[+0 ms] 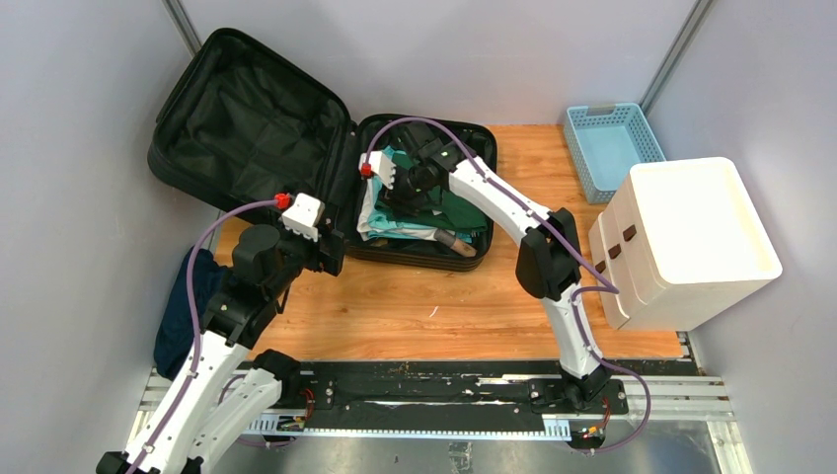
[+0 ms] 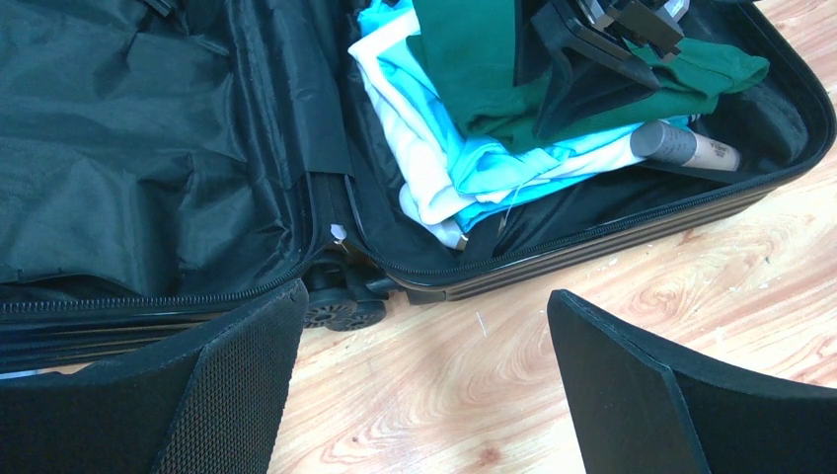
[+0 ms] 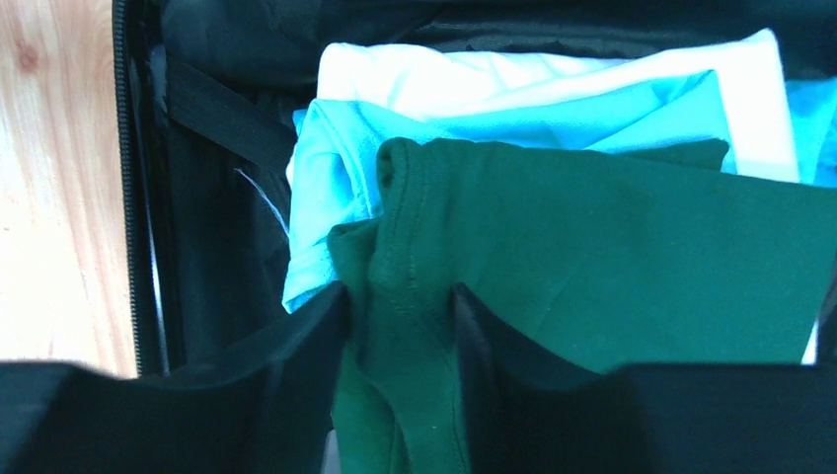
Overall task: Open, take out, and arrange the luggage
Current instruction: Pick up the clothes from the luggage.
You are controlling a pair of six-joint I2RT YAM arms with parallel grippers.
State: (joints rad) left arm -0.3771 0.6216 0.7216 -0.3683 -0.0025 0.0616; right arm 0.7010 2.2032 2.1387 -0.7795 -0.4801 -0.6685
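Two arms work at the open luggage (image 1: 247,118), which lies at the far left of the wooden desk (image 1: 444,316), its lid half spread to the left. In the overhead view the right claw (image 1: 415,183) reaches into the packed half, and the left claw (image 1: 331,252) hangs at the case's near edge. A white drawer unit (image 1: 691,237) and a light-blue basket (image 1: 607,148) stand at right, with a dark blue cloth (image 1: 188,306) at left.

The left wrist view shows its claw spread wide over bare desk, just short of a wheel (image 2: 341,311). A white garment (image 2: 415,168), a light-blue garment (image 2: 494,163) and a beige tube (image 2: 691,148) lie in the case.

The right wrist view shows its claw closing around a raised fold of the dark green garment (image 3: 612,257) on top of the pile.
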